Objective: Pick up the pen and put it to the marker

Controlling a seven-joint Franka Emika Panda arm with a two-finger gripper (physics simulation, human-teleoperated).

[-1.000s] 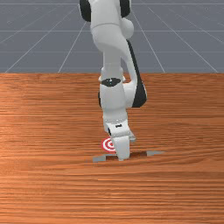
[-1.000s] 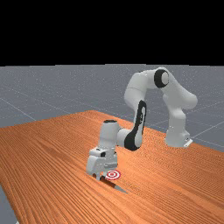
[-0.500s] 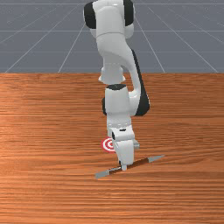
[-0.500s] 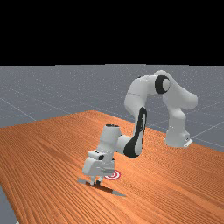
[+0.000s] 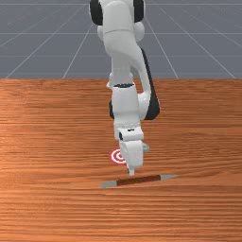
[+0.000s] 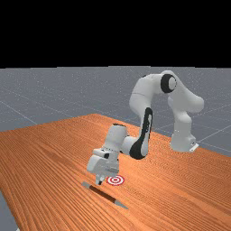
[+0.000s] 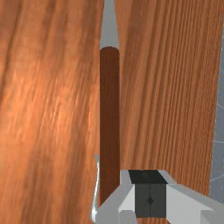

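In the front view the gripper point(image 5: 132, 173) stands just behind the pen point(image 5: 142, 180), on the arm's side. The pen has a brown body and grey ends and seems to lie flat on the wood, its pointed end toward the front view's right. Shut fingers, pads together with nothing between them, show for the gripper point(image 7: 150, 197) in the wrist view, beside the brown body of the pen point(image 7: 110, 113). The marker, a red and white ringed target point(image 6: 115, 180), lies on the table near the hand; the hand partly covers it in the front view.
The table point(image 5: 52, 137) stretches out to all sides of the pen and the target. Above the target and behind the hand hangs the white arm point(image 6: 137, 146). A thin silvery clip point(image 7: 95, 188) runs alongside the pen.
Half a second ago the fingers stood apart at the pen; now they are shut and drawn back toward the arm's base. The pen has turned, its pointed end shifting toward the front camera.
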